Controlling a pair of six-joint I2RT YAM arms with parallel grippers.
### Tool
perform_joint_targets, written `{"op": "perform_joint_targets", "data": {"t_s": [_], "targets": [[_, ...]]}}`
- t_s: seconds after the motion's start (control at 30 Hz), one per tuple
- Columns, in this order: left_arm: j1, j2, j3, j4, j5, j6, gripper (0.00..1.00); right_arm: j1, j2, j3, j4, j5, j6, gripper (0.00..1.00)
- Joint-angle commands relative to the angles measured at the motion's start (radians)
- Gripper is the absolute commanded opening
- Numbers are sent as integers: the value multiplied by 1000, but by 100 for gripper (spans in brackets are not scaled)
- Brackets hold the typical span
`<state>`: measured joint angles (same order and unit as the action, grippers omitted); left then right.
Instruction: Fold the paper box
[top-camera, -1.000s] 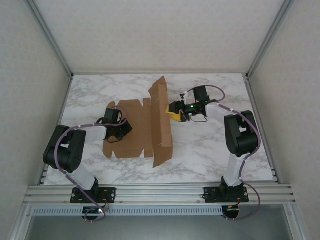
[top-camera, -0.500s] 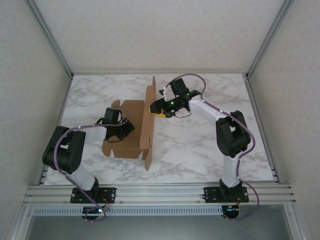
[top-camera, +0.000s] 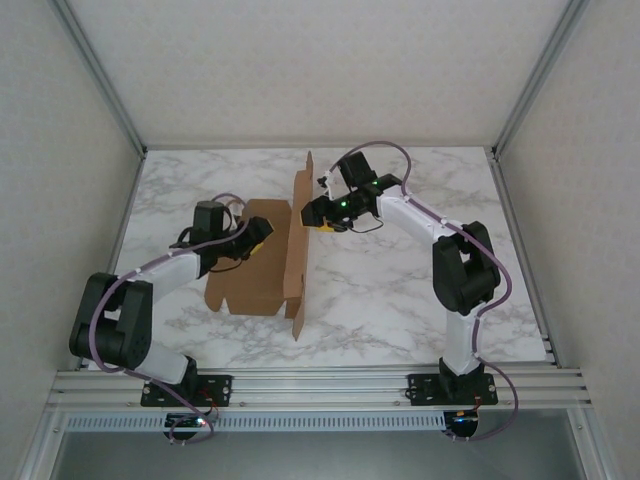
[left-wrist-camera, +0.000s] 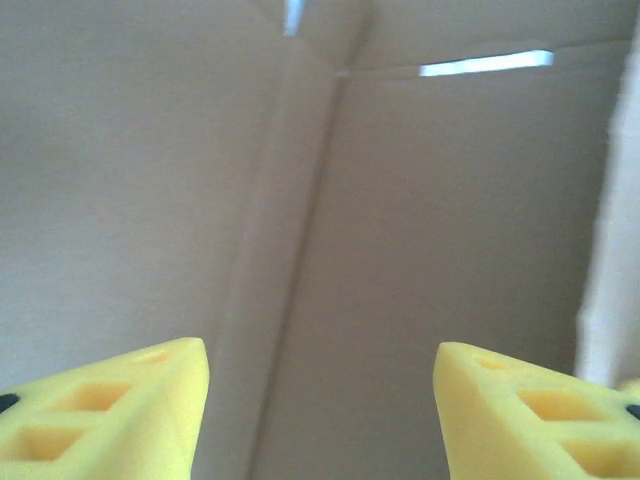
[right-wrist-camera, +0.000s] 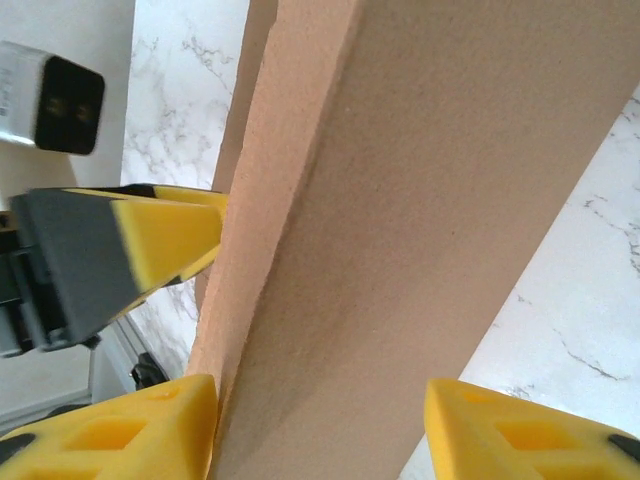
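Note:
The paper box (top-camera: 245, 278) is a brown die-cut cardboard sheet lying flat on the marble table, with its right panel (top-camera: 297, 240) folded up on edge. My left gripper (top-camera: 262, 238) hovers over the flat part just left of that panel; its jaws stand open around nothing, and bare cardboard (left-wrist-camera: 400, 200) lies ahead of the left gripper (left-wrist-camera: 320, 400). My right gripper (top-camera: 316, 217) is against the panel's right face. In the right wrist view the right gripper (right-wrist-camera: 320, 430) is open, with the panel (right-wrist-camera: 400, 200) between its yellow fingers (right-wrist-camera: 110, 430) and a gap on the right. The left gripper's fingertip (right-wrist-camera: 165, 240) shows beyond the panel.
The marble table (top-camera: 400, 290) has bare room to the right of the box. Metal frame posts (top-camera: 520, 90) and pale walls close in the sides and back. An aluminium rail (top-camera: 320, 385) carrying both arm bases runs along the near edge.
The right gripper pushed the right panel from leaning to upright, then held still. The left gripper opened and rose above the flat sheet.

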<state>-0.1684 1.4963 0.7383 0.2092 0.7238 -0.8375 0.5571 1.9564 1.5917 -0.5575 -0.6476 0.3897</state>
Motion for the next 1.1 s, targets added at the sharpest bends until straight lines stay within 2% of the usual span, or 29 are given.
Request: {"op": "perform_joint_targets", "data": {"t_s": [0.0, 0.07, 0.23, 0.37, 0.53, 0.7, 0.9, 1.07], "targets": [[2, 20, 4, 201, 152, -75, 55, 6, 38, 1, -47, 14, -42, 56], [-7, 31, -9, 302, 204, -117, 55, 6, 42, 5, -48, 3, -53, 56], [-34, 41, -8, 387, 258, -129, 54, 6, 53, 23, -58, -47, -79, 55], [-71, 78, 17, 390, 280, -118, 53, 6, 55, 36, -65, -77, -103, 55], [-86, 105, 12, 372, 247, -114, 50, 6, 54, 42, -68, -94, -111, 55], [-86, 108, 10, 372, 241, -118, 42, 6, 54, 39, -64, -102, -114, 54], [-97, 120, -5, 477, 260, -200, 23, 1, 56, 45, -56, -102, -111, 54], [-101, 138, -5, 527, 242, -239, 16, -9, 37, 50, -39, -64, -89, 56]]}}
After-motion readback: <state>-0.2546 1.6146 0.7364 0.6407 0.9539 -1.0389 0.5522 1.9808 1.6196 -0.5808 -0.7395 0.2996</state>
